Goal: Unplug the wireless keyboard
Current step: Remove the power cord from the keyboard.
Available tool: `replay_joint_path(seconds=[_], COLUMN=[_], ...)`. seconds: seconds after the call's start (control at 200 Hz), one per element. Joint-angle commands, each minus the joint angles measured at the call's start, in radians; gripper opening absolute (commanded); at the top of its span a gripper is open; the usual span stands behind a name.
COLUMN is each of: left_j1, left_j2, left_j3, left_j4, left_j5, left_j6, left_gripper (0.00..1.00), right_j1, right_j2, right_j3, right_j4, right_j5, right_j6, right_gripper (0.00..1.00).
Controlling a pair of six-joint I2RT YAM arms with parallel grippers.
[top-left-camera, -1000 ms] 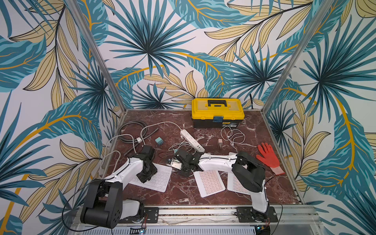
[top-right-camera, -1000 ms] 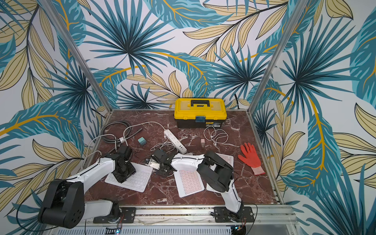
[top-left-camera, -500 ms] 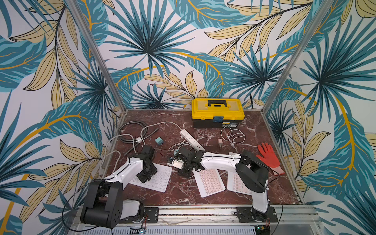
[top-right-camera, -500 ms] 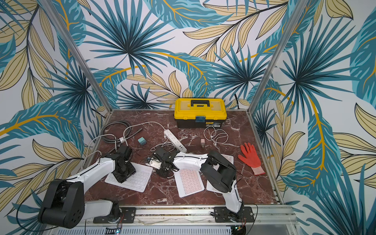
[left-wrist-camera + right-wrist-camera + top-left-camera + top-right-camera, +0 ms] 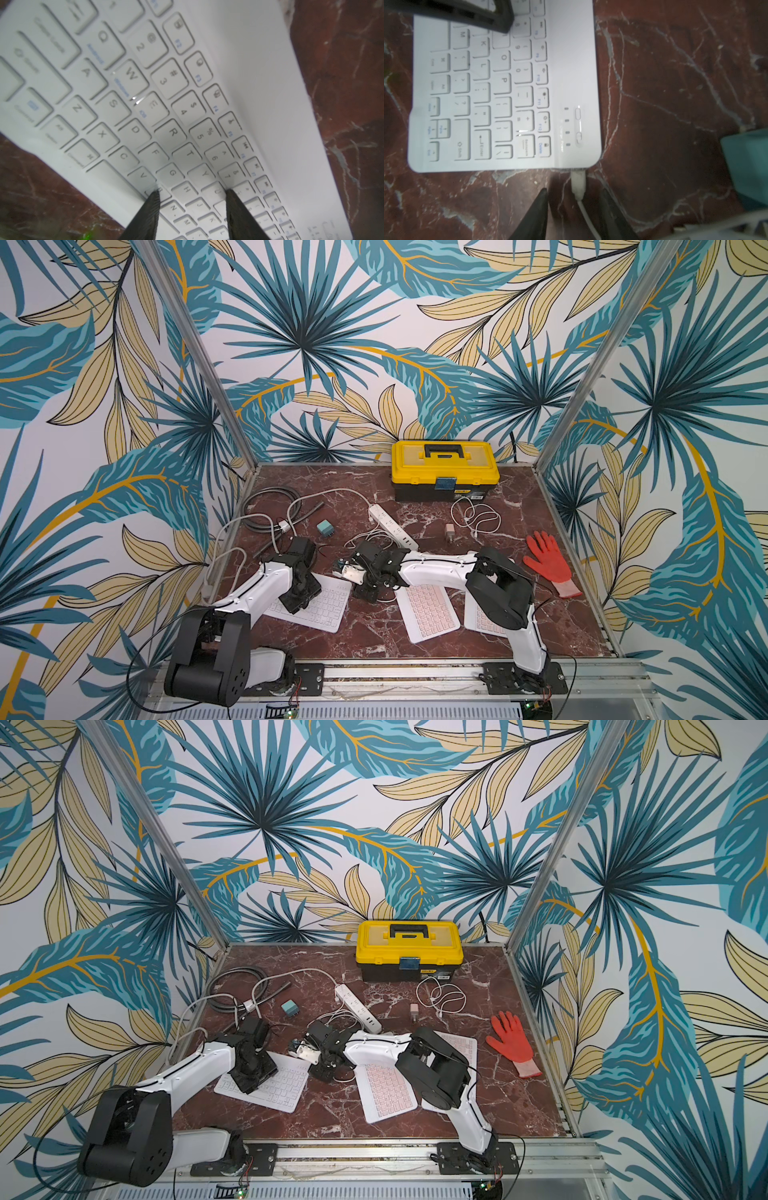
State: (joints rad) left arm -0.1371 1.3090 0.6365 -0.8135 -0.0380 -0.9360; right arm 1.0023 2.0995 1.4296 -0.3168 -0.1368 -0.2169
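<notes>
Leaf-print wallpaper (image 5: 299, 323) in teal and ochre is wrapping the three sides of the cell, and a slanting metal post (image 5: 195, 352) is rising at the left back corner. A red-brown marble tabletop (image 5: 365, 630) is carrying everything.

Near its left edge a grey cable (image 5: 266, 506) is lying in a loose coil. Nearer the front, the left gripper (image 5: 192, 193) is pressing down on the white keyboard (image 5: 322, 610), which is lying flat at the front left of the marble. In the left wrist view its two fingers are standing partly apart with their tips resting on the keys, and nothing is clamped between them. A teal adapter (image 5: 324, 527) is sitting just behind the keyboard.

At the keyboard's right short edge, near the far corner, the right gripper (image 5: 574, 192) is hanging low. Its jaws are partly spread around the white plug (image 5: 578, 180), with a gap showing on each side. The plug is sitting in the keyboard's edge, and its thin cord (image 5: 586, 216) is trailing back between the fingers.

Toward the middle a white power strip (image 5: 392, 526) is lying at a slant. A yellow toolbox (image 5: 444, 468) is standing against the back wall. A pink keyboard (image 5: 428, 612) is lying beside the right arm. Far right, an orange glove (image 5: 546, 562) is lying flat near the right post (image 5: 598, 352).
</notes>
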Motion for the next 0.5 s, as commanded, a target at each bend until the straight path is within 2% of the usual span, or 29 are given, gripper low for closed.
replay_joint_path(seconds=[0.0,0.11,0.275,0.496], left_j1=[0.016,0.016,0.016,0.016], left_j2=[0.038,0.039,0.045,0.047], left_j3=[-0.047,-0.047,-0.043,-0.043], left_j4=[0.006,0.008,0.007,0.006], left_j5=[-0.038,-0.04,-0.04,-0.042], left_j6=[0.008,0.008,0.012,0.011], left_gripper=[0.52,0.52,0.52,0.53], right_j1=[0.004,0.007,0.026,0.051], right_j2=[0.032,0.047,0.077,0.119], right_j3=[0.014,0.019,0.022,0.05], right_j4=[-0.014,-0.023,-0.062,-0.12], right_j5=[0.037,0.036,0.042,0.045], right_j6=[0.011,0.008,-0.009,0.034], right_gripper=[0.42,0.38,0.25,0.15])
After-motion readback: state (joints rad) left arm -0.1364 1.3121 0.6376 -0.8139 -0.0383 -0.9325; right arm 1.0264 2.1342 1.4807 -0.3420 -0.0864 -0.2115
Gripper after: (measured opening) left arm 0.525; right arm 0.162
